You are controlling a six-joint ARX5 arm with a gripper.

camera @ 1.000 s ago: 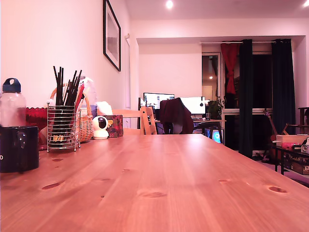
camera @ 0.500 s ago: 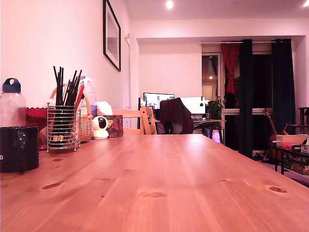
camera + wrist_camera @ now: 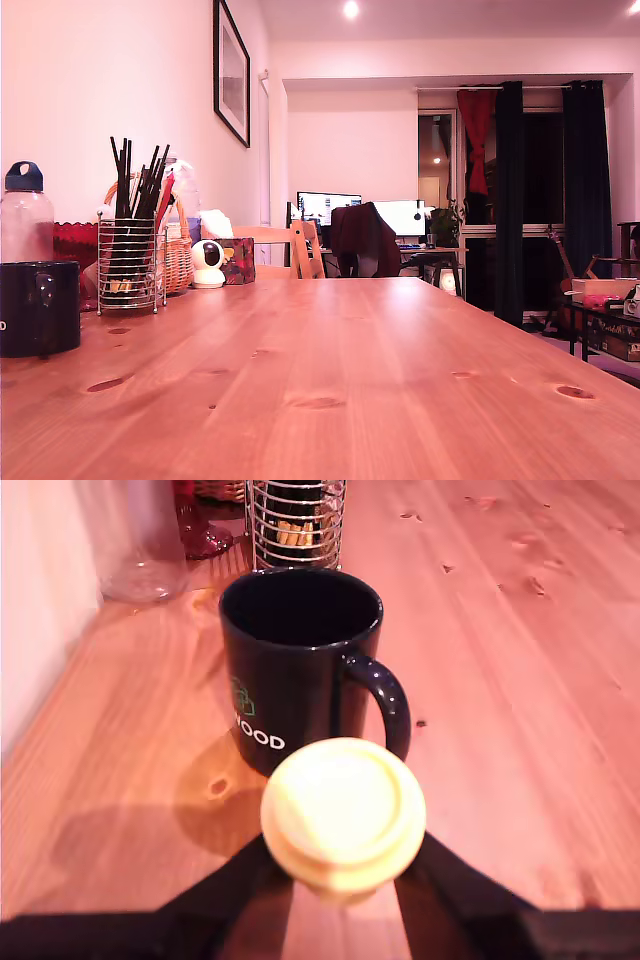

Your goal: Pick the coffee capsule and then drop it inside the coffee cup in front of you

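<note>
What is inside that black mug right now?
Nothing shows inside the coffee cup; its deep bottom is too dark to see. The yellow capsule sits outside it, between the fingers.

Long pine table runs twd the back of a rm lit by a ceiling spot, w/ a plain white wall and a framed picture on the exterior view's left, lit monitors and a jacket-draped chair at the back, and dark curtains on the exterior view's right.
</note>
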